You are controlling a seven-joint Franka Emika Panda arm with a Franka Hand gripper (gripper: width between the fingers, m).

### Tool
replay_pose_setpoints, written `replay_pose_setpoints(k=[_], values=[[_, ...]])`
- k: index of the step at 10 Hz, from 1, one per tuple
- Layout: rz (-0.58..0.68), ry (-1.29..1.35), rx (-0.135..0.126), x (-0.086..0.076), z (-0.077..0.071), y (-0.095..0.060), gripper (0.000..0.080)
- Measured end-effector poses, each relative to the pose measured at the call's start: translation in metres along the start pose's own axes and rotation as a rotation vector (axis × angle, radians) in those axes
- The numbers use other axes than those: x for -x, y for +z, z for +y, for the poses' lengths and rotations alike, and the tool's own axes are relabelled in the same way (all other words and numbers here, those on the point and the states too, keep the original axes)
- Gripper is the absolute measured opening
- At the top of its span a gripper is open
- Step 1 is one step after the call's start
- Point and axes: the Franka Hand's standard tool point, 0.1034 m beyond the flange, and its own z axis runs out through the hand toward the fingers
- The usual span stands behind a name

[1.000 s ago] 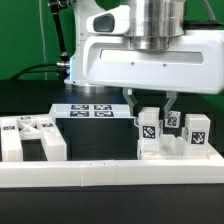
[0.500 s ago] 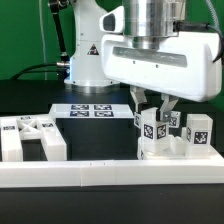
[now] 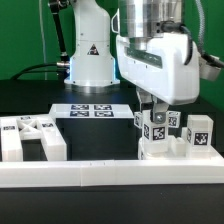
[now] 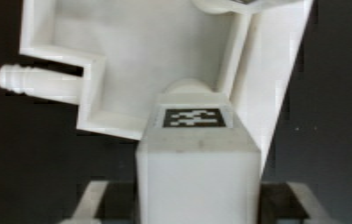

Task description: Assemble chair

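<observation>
My gripper hangs at the exterior view's right, its fingers down on either side of an upright white chair leg with a square tag. In the wrist view the gripper has that tagged leg between its fingers, shut on it. Beyond the leg lies a larger white chair piece with a threaded peg. Two more tagged chair pieces stand just to the right. The chair back lies at the left.
The marker board lies flat at the back middle, in front of the robot base. A long plain white rail runs along the front edge. The table is black.
The gripper hand has turned about its upright axis. The tagged leg between the fingers has turned with it.
</observation>
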Motion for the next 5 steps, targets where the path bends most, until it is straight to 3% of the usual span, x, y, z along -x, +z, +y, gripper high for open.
replay_pose_setpoints(k=[1, 2, 4, 5], values=[[0.0, 0.005, 0.0, 0.0001, 0.0001, 0.0003, 0.0367], [0.0, -0.013, 0.001, 0.0, 0.0002, 0.0005, 0.0367], [0.001, -0.097, 0.009, 0.0049, 0.0011, 0.001, 0.0622], [-0.001, -0.171, 0.014, 0.0081, 0.0015, 0.001, 0.0622]])
